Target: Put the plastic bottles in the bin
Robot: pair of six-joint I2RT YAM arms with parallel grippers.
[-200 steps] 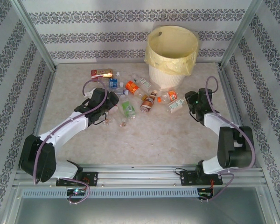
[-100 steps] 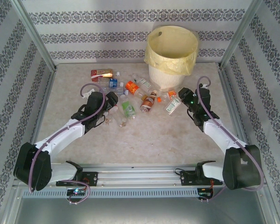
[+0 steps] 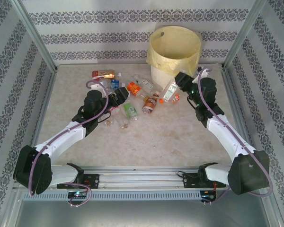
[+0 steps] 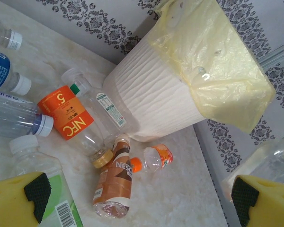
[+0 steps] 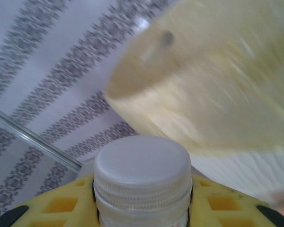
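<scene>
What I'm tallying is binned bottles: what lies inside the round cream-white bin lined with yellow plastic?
Inside the round cream-white bin, thin yellow bag lining shows; the near wall hides its bottom.

A table (image 3: 146, 137) with a pale beige, marbled top takes up the middle of the overhead view, and its veined surface shows again from the left wrist (image 4: 180, 189). Three walls close it in: a back wall (image 3: 85, 28), a left wall (image 3: 14, 85) and a right wall (image 3: 270, 71), all white with bands of dark floral ornament. The same pattern shows behind the table from the left wrist (image 4: 109, 28) and, blurred, from the right wrist (image 5: 47, 56). Slanting aluminium posts stand at the back corners, one left (image 3: 35, 35) and one right (image 3: 241, 33). Along the near edge run silver rails (image 3: 142, 177), then a perforated strip (image 3: 142, 195) and a grey metal sheet (image 3: 142, 213).
</scene>
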